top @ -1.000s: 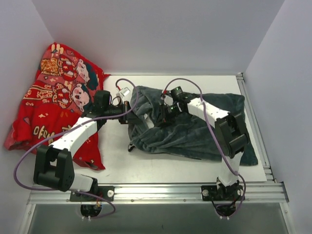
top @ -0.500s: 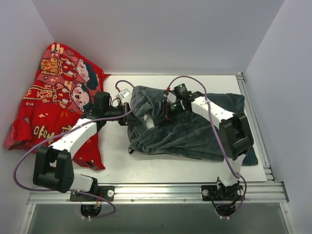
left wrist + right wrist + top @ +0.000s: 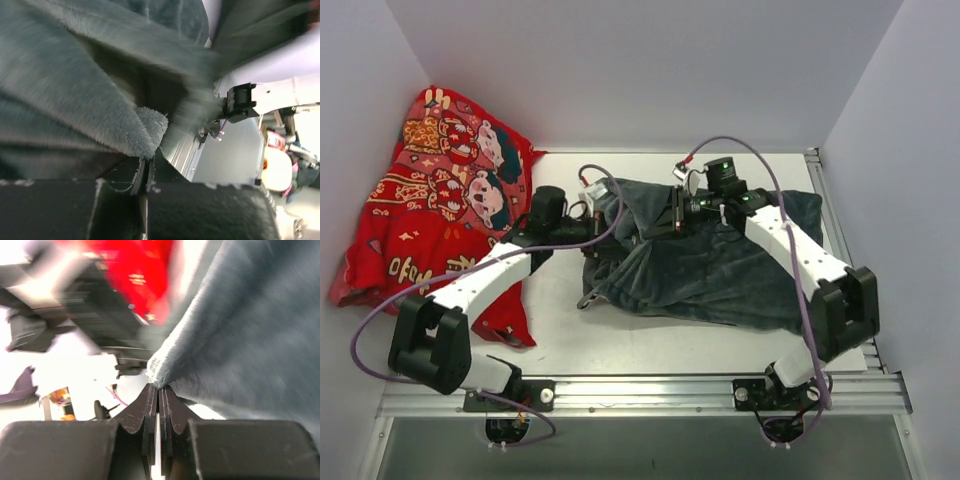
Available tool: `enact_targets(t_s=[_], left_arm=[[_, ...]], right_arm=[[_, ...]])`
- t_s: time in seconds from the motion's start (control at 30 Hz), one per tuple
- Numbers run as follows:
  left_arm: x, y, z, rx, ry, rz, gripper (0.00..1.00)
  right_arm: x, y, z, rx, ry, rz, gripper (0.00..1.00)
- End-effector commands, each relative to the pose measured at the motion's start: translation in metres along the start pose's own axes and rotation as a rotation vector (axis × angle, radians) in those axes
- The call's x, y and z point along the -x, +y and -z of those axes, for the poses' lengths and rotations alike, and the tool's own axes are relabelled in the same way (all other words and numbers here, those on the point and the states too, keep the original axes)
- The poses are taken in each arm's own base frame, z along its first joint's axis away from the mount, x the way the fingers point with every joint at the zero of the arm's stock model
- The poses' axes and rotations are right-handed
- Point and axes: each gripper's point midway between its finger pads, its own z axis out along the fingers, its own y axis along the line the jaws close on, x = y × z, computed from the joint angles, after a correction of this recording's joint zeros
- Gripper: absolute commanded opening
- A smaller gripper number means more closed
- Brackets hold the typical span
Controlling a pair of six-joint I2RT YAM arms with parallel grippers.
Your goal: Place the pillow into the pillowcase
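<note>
The pillowcase (image 3: 740, 275) lies across the middle and right of the white table (image 3: 620, 350), plush dark grey-blue face up; its right part is spread flat, while its left end is bunched and pulled up into folds where my two arms meet. My left gripper (image 3: 146, 172) sits at that left edge; in the left wrist view its fingers are pressed together on a fold of the plush, a fuzzy tip of fabric poking out just above them, so I read it as pinching the pillowcase. My right gripper (image 3: 159, 390) is further along the far-left part of the same bundle, near the left one but not touching it; in the right wrist view its fingers are closed tight on a thin edge of the plush, the fabric rising away to the right. From above, a loose corner of the pillowcase droops onto the table below the left gripper. The right arm reaches in from its base over the flat part of the pillowcase. The red pillow (image 3: 430, 200) with cartoon figures lies at the far left against the wall; a strip of bare table separates it from the pillowcase, and my left arm crosses over its near edge.
</note>
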Motion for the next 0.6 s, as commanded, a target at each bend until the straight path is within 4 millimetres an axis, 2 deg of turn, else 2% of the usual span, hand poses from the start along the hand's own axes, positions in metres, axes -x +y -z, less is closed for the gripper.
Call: enact_targets(t_s=[0.0, 0.03, 0.07, 0.1, 0.13, 0.17, 0.2, 0.23, 0.3, 0.33, 0.37, 0.4, 0.43, 0.47, 0.5, 0.53, 0.57], left_arm=[[0.011, 0.012, -0.033, 0.013, -0.029, -0.048, 0.0], [0.002, 0.038, -0.044, 0.05, -0.013, 0.025, 0.0], [0.006, 0.039, -0.045, 0.048, -0.033, 0.021, 0.0], [-0.001, 0.055, -0.055, 0.06, -0.02, 0.057, 0.0], [0.003, 0.058, -0.06, 0.049, -0.038, 0.037, 0.02], [0.002, 0.061, -0.066, 0.041, -0.026, 0.04, 0.1], [0.005, 0.052, -0.066, -0.001, -0.015, 0.04, 0.21], [0.01, 0.046, -0.063, -0.025, -0.018, 0.028, 0.45], [0.023, 0.028, -0.039, -0.048, -0.066, -0.046, 0.55], [0.019, 0.024, -0.026, -0.048, -0.057, -0.051, 0.61], [0.028, 0.006, -0.004, -0.052, -0.101, -0.109, 0.7], [0.032, 0.013, 0.015, -0.019, -0.13, -0.131, 0.74], [0.026, 0.013, 0.03, -0.004, -0.119, -0.104, 0.76], [0.028, 0.004, 0.049, 0.012, -0.142, -0.122, 0.83], [0.04, 0.013, 0.071, 0.063, -0.188, -0.154, 0.86], [0.031, 0.017, 0.082, 0.1, -0.164, -0.11, 0.91], [0.033, 0.016, 0.094, 0.127, -0.176, -0.125, 0.92]], right_arm=[[0.0, 0.059, 0.022, 0.153, -0.048, 0.109, 0.0], [-0.003, 0.055, 0.021, 0.148, -0.041, 0.096, 0.0], [-0.005, 0.052, 0.02, 0.144, -0.036, 0.09, 0.0], [-0.006, 0.05, 0.021, 0.136, -0.041, 0.088, 0.0], [-0.007, 0.049, 0.02, 0.135, -0.038, 0.087, 0.0], [-0.007, 0.048, 0.02, 0.134, -0.037, 0.093, 0.0], [-0.007, 0.046, 0.018, 0.125, -0.032, 0.086, 0.0], [-0.006, 0.045, 0.018, 0.118, -0.034, 0.091, 0.0], [-0.005, 0.039, 0.015, 0.094, -0.021, 0.105, 0.0], [-0.004, 0.036, 0.013, 0.087, -0.018, 0.104, 0.0], [-0.004, 0.034, 0.01, 0.082, -0.014, 0.105, 0.0], [-0.003, 0.03, 0.004, 0.074, -0.007, 0.117, 0.0], [-0.006, 0.031, -0.003, 0.065, 0.003, 0.134, 0.0], [-0.006, 0.031, -0.009, 0.06, 0.008, 0.149, 0.0], [-0.006, 0.026, -0.02, 0.047, 0.025, 0.152, 0.0], [-0.002, 0.03, -0.026, 0.048, 0.021, 0.189, 0.0], [-0.003, 0.03, -0.039, 0.023, 0.025, 0.21, 0.0]])
